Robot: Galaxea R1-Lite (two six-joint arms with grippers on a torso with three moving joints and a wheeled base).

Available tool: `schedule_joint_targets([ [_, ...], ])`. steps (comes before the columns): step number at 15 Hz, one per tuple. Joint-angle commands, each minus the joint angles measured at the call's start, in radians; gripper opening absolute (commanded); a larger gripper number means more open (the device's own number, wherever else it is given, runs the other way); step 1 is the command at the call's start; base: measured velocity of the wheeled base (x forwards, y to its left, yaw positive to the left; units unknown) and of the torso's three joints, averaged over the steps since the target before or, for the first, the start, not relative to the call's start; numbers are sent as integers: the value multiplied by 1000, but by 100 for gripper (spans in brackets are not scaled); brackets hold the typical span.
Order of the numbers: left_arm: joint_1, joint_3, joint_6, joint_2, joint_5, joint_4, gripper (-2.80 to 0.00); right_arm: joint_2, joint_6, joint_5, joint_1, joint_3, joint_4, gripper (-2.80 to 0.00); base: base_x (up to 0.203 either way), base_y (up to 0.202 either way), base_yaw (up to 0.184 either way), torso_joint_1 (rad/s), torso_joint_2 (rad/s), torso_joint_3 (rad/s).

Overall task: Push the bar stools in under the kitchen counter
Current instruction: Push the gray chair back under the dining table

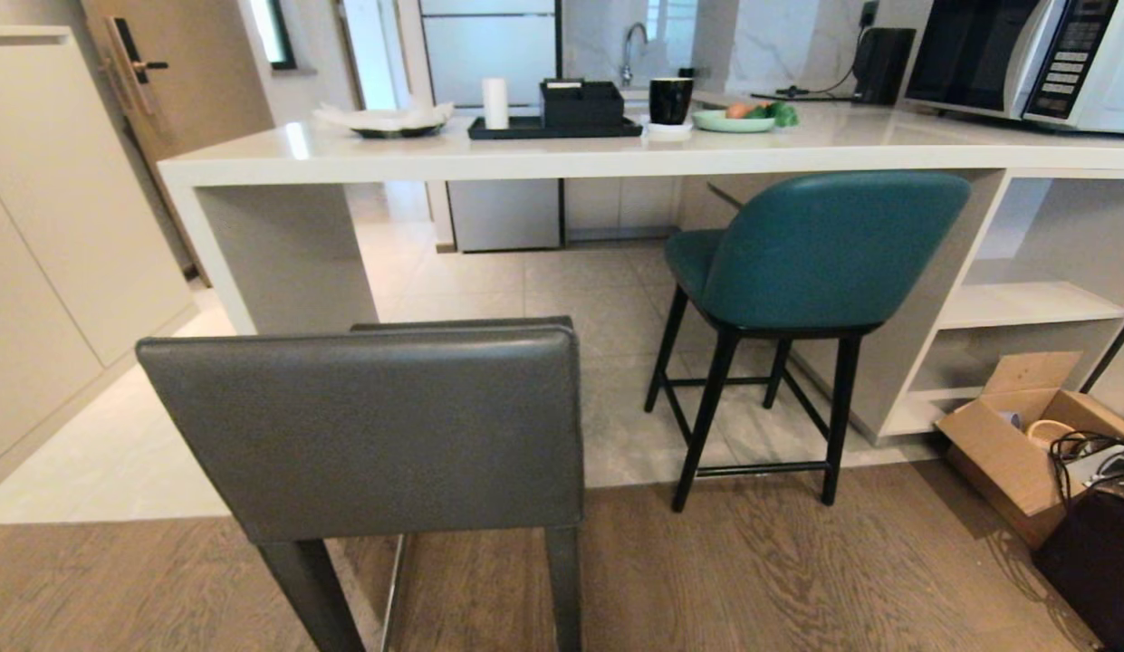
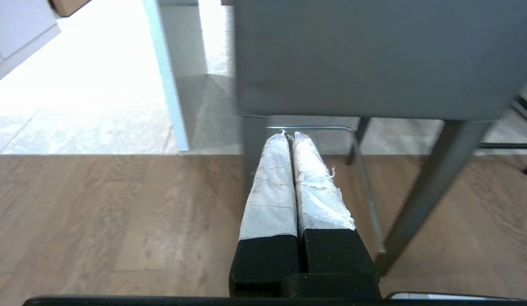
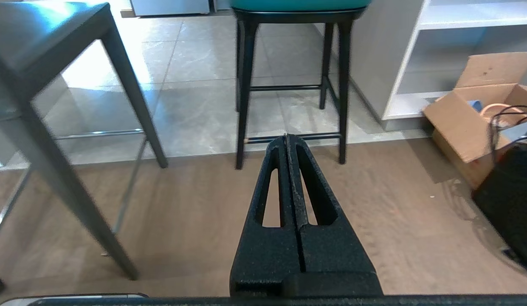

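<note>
The dark grey bar stool (image 1: 380, 435) stands close in front of me on the wood floor, its square back toward me, well short of the kitchen counter (image 1: 562, 154). The teal bar stool (image 1: 815, 249) stands farther off to the right, its seat partly under the white counter top. My left gripper (image 2: 290, 135) is shut and empty, low behind the grey stool (image 2: 373, 59), pointing at its legs. My right gripper (image 3: 287, 137) is also shut and empty, aimed at the teal stool's black legs (image 3: 246, 85) from a distance. Neither gripper shows in the head view.
An open cardboard box (image 1: 1023, 444) and a black bag with cables (image 1: 1096, 543) sit on the floor at the right, by the counter's white shelves (image 1: 1023, 303). The counter top carries a black tray (image 1: 552, 127), a cup, plates and a microwave (image 1: 1023, 59). The counter's slab leg (image 1: 281, 254) stands at left.
</note>
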Motion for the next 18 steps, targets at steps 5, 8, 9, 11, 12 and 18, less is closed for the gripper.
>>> schedule_joint_targets([
  [5, 0, 0, -1, 1, 0, -1, -280, 1, 0, 0, 0, 2, 0, -280, 0, 195, -2, 1, 1, 4],
  [8, 0, 0, -1, 1, 0, -1, -280, 1, 1, 0, 0, 2, 0, -280, 0, 194, -2, 2, 7, 3],
  [9, 0, -1, -1, 1, 0, 0, -280, 1, 1, 0, 0, 2, 0, -280, 0, 196, -1, 5, -2, 2],
  [11, 0, 0, -1, 1, 0, -1, -280, 1, 3, 0, 0, 2, 0, -280, 0, 198, -1, 2, 1, 4],
  [12, 0, 0, -1, 1, 0, -1, -280, 1, 3, 0, 0, 2, 0, -280, 0, 199, 4, 1, -2, 2],
  [18, 0, -2, -1, 1, 0, 0, -280, 1, 4, 0, 0, 2, 0, -280, 0, 98, 0, 2, 0, 3],
])
